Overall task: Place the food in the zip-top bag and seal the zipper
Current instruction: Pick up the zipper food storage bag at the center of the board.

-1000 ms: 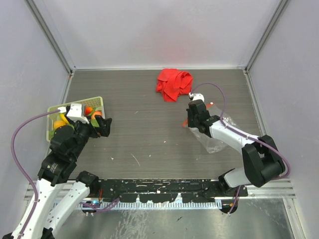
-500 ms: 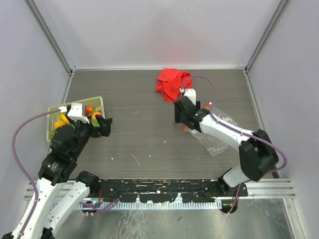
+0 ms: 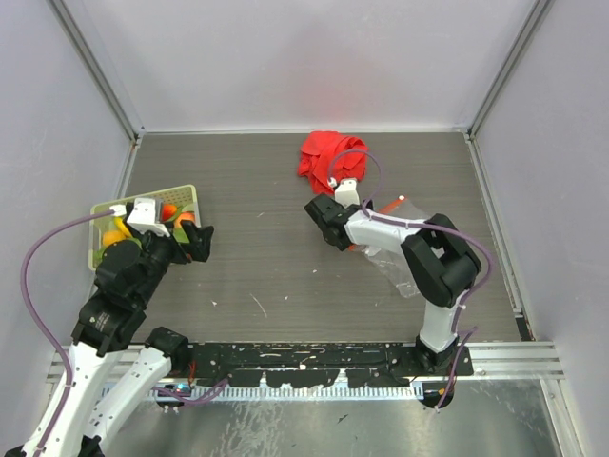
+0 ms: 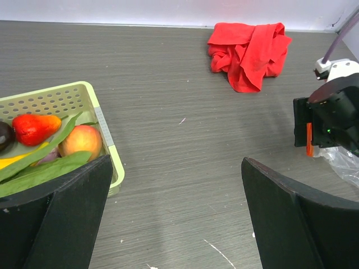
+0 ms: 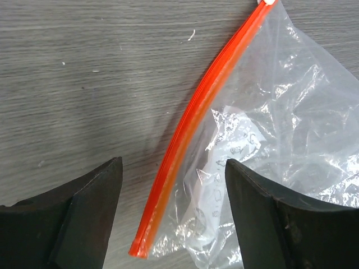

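Note:
The food [image 4: 35,128] lies in a pale green basket [image 4: 96,110] at the left: a red piece, an orange-pink fruit [image 4: 82,140], green pods [image 4: 42,170], a dark purple piece [image 4: 4,135]. My left gripper [image 4: 179,224] hangs open just right of the basket, over bare table. The clear zip-top bag [image 5: 275,140] lies flat on the table at the right [image 3: 409,271]. Its red-orange zipper [image 5: 193,120] runs between the fingers of my right gripper [image 5: 174,218], which is open above the strip's near end and grips nothing.
A crumpled red cloth [image 3: 331,160] lies at the back, just behind the right wrist. The basket [image 3: 181,191] sits against the left wall. Grey walls close the table on three sides. Bare wood-grain table lies between the two arms.
My right gripper has opened and let go of the bag's mouth, and its wrist has swung left toward the table's middle. The bag stays on the table. The left arm has not moved.

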Robot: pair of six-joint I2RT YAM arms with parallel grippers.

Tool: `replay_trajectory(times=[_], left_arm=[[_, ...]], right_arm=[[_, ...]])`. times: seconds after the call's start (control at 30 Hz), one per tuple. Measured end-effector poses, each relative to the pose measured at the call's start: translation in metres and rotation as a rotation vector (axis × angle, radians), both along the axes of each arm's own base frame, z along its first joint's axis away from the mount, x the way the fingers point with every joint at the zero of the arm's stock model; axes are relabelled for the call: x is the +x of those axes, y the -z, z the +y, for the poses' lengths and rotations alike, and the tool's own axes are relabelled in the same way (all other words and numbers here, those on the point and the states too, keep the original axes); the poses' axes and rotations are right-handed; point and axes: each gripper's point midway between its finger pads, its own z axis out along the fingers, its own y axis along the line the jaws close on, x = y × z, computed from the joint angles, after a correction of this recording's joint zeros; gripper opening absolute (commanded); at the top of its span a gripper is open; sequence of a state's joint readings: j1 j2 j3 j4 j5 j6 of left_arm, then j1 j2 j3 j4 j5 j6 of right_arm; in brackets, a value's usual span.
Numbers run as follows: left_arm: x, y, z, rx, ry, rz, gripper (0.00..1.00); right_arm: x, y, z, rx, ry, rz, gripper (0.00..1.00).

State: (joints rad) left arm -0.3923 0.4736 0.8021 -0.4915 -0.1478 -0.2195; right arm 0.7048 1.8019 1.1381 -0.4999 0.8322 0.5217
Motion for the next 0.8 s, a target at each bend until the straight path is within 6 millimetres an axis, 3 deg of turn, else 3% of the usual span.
replay_trajectory(times=[0.17,0.33,0.43,0.6,0.8], left_arm=[[-0.001,-0.001,0.000,-0.002,0.000,-0.005,0.98],[-0.001,-0.001,0.001,-0.002,-0.002,-0.006,0.98],[-0.002,0.000,0.003,0.002,-0.011,0.002,0.98],[-0.006,-0.007,0.006,-0.012,-0.025,0.012,0.98],[-0.007,-0.006,0.002,-0.070,-0.031,0.056,0.98]], right_arm=[[0.001,0.019,-0.006,-0.068,0.020,0.027,0.63],[0.000,0.024,-0.010,-0.098,0.028,0.036,0.30],[0.000,0.023,-0.011,-0.105,0.027,0.034,0.18],[-0.001,0.012,-0.007,-0.083,0.005,0.016,0.10],[-0.005,-0.017,0.020,0.019,-0.092,-0.039,0.09]])
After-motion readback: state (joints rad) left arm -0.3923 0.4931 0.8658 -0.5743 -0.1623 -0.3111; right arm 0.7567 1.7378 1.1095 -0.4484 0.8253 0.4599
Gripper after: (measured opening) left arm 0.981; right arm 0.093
